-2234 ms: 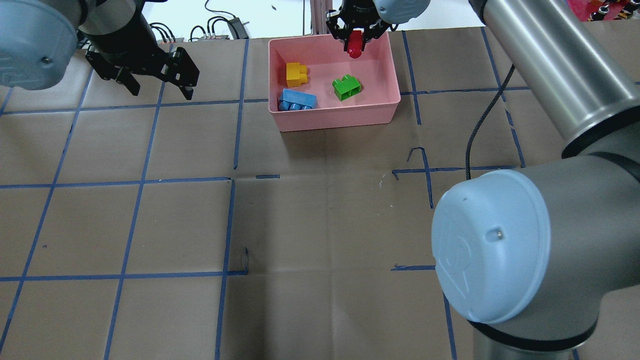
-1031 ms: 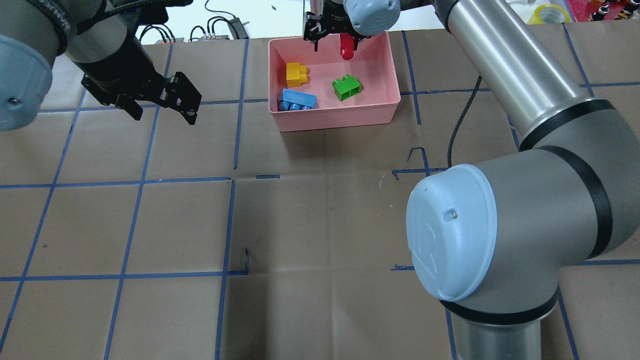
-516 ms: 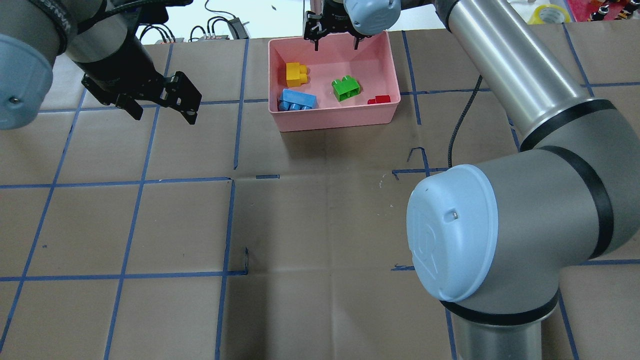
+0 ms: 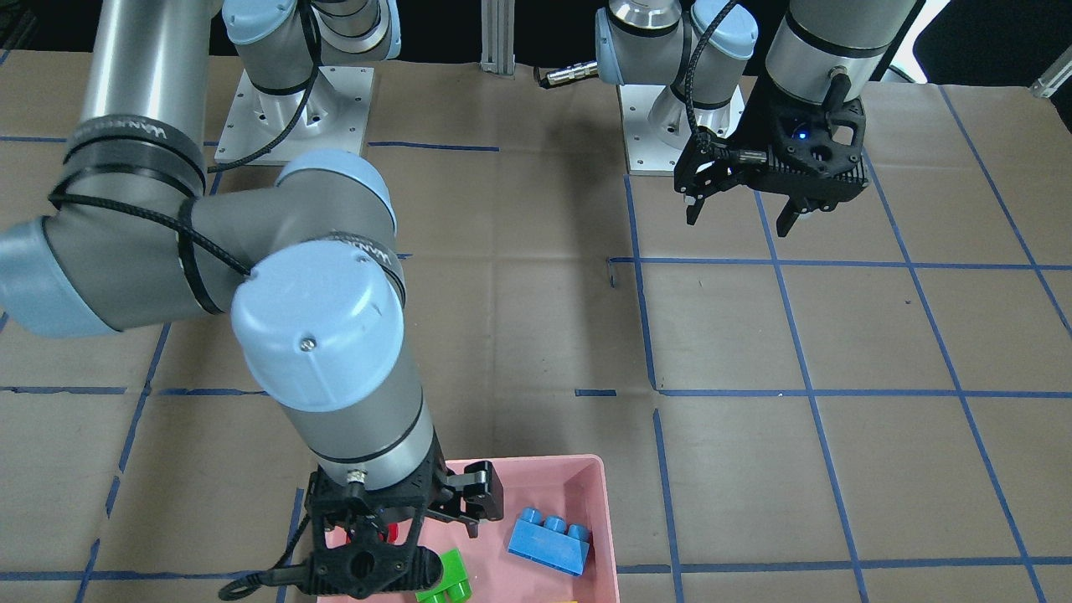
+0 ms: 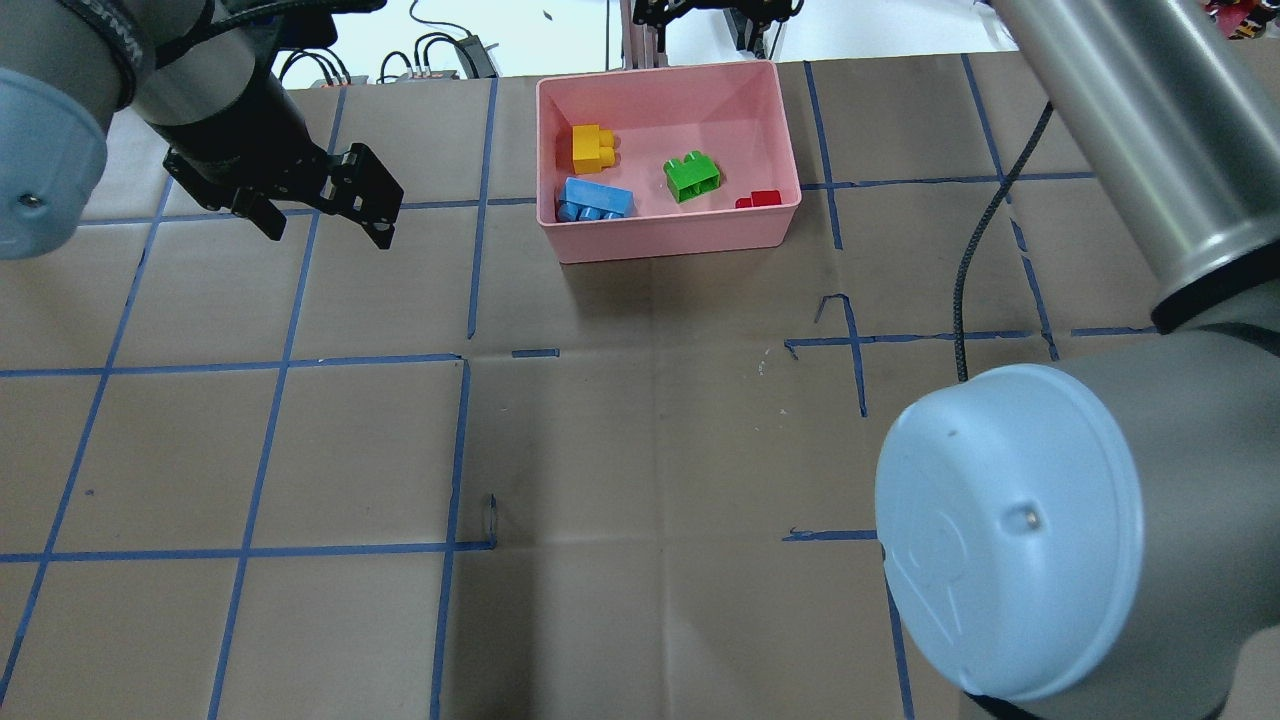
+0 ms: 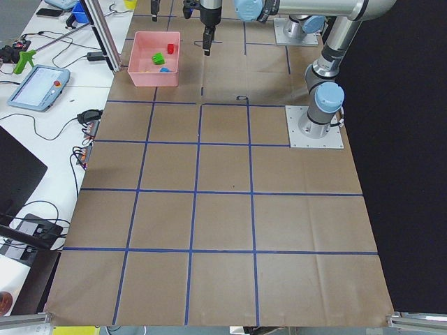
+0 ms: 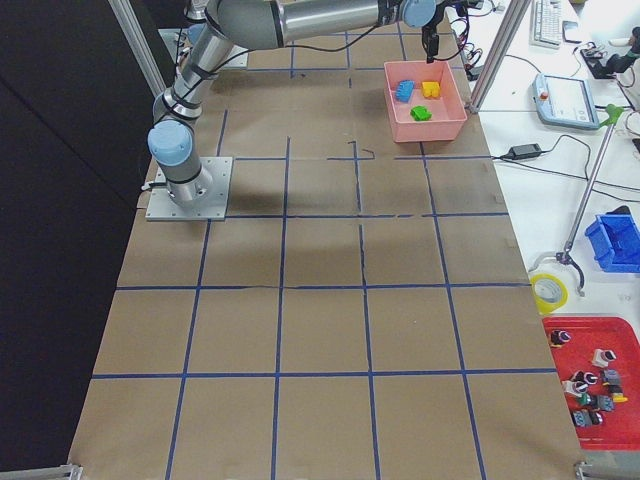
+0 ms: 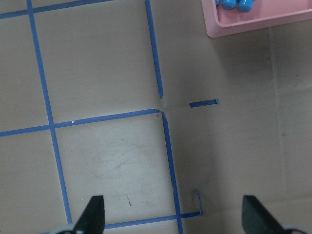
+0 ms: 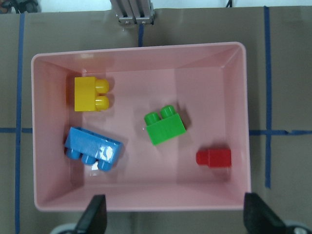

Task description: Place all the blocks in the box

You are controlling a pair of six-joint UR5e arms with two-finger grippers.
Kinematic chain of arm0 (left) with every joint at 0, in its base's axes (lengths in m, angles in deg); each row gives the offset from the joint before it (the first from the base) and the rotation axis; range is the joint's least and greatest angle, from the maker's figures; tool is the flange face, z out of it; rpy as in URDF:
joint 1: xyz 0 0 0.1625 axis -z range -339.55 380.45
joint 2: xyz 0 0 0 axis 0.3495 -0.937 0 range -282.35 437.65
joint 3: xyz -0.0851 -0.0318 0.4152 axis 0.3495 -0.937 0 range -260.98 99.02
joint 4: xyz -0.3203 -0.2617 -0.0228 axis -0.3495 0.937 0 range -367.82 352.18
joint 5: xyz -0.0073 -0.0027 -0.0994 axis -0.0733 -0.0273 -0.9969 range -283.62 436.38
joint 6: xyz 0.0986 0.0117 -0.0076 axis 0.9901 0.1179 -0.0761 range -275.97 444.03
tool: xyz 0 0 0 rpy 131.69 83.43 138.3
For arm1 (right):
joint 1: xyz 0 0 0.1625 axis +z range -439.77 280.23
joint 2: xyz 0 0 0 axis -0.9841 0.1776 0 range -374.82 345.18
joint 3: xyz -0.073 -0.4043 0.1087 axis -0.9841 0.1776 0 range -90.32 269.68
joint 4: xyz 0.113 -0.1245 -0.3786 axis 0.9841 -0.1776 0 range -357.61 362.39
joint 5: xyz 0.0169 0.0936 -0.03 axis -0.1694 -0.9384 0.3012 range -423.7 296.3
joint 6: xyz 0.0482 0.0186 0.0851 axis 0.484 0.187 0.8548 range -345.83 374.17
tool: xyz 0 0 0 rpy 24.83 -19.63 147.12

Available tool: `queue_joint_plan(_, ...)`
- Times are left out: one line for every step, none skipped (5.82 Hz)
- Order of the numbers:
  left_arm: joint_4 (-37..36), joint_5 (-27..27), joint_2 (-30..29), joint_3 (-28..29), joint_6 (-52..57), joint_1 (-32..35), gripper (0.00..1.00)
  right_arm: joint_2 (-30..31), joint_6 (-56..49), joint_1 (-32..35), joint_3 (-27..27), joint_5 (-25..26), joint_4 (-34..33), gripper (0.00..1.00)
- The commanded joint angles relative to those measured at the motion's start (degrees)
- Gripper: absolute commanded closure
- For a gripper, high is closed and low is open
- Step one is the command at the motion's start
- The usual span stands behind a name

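The pink box (image 5: 670,240) stands at the table's far middle. In it lie the yellow brick (image 5: 592,147), the blue brick (image 5: 596,199), the green brick (image 5: 692,176) and the small red brick (image 5: 760,199) by the right wall. The right wrist view shows the box (image 9: 141,199) from above with the yellow (image 9: 90,94), blue (image 9: 92,148), green (image 9: 165,126) and red (image 9: 214,158) bricks. My right gripper (image 9: 175,219) is open and empty high above the box's far rim. My left gripper (image 5: 326,230) is open and empty over bare table left of the box.
Brown paper with a blue tape grid covers the table. An aluminium post (image 5: 640,40) and cables (image 5: 440,50) sit behind the box. My right arm's elbow (image 5: 1010,530) fills the overhead view's lower right.
My right gripper opened and let go of the red brick, which now lies in the box by the right wall. The gripper then rose away. The left gripper shifted slightly early on.
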Motion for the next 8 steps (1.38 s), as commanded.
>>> queue_joint_plan(0.0, 0.0, 0.0, -0.02, 0.0, 0.0, 0.0, 8.48, 0.09, -2.44, -0.09, 0.13, 10.66, 0.0)
queue_joint_plan(0.0, 0.0, 0.0, -0.02, 0.0, 0.0, 0.0, 13.48, 0.17, -2.62, -0.61, 1.52, 14.97, 0.0)
queue_joint_plan(-0.09, -0.08, -0.09, -0.02, 0.0, 0.0, 0.0, 16.49, 0.26, -2.54, -1.93, 3.8, 22.85, 0.01)
queue_joint_plan(-0.09, 0.0, -0.09, -0.02, 0.0, 0.0, 0.0, 19.04, 0.26, -2.54, -5.68, 4.61, 23.62, 0.01)
queue_joint_plan(-0.09, -0.08, -0.09, 0.07, 0.0, 0.0, 0.0, 23.59, 0.26, -2.63, -14.16, 4.44, 21.63, 0.03)
queue_joint_plan(-0.09, -0.09, -0.18, 0.07, 0.0, 0.0, 0.0, 28.59, 0.18, -2.63, -25.81, 4.35, 10.21, 0.01)
queue_joint_plan(0.0, -0.09, 0.0, -0.02, 0.0, 0.0, 0.0, 33.52, 0.17, -2.54, -35.85, 4.18, 2.35, 0.01)
queue_joint_plan(-0.17, 0.0, -0.26, -0.02, 0.0, 0.0, 0.0, 36.79, 0.17, -2.71, -41.78, 4.17, -0.34, 0.01)
